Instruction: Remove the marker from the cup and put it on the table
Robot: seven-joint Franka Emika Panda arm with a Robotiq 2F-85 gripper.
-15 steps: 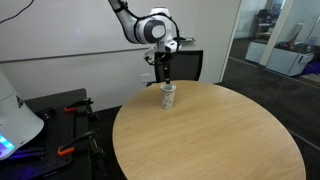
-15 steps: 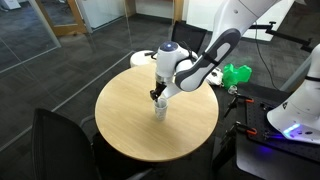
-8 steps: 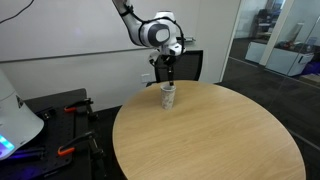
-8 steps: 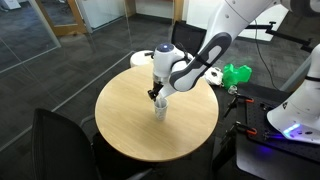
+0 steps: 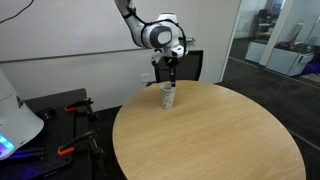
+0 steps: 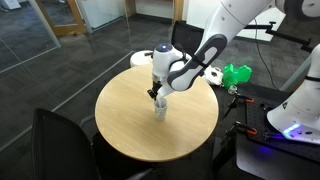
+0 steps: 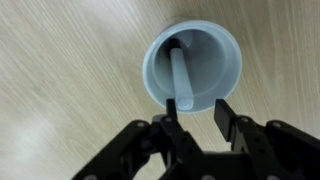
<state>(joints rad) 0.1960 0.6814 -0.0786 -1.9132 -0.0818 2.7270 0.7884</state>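
Light wood-grain table (image 5: 210,135) fills an office, with a black chair (image 5: 192,64) behind it and a green object (image 6: 236,73) off to one side. Near the table's middle stands the cup (image 7: 192,62), the marker (image 7: 180,75) leaning inside. The gripper (image 7: 197,114) hangs just above the rim, jaws apart, the marker's top just beside one finger and unclamped.

Item count:
- Round table with light wood-grain top (image 5: 215,140) (image 6: 125,125): one.
- Small pale whitish-grey cylindrical cup (image 5: 168,97) (image 6: 160,108) (image 7: 228,52): one.
- Thin white-barrelled marker (image 7: 181,78): one, visible in the wrist view.
- Black gripper (image 7: 196,112): one, with two fingers (image 7: 226,116).
- Black chairs (image 6: 55,142): two.
- Bright green object (image 6: 236,74): one.
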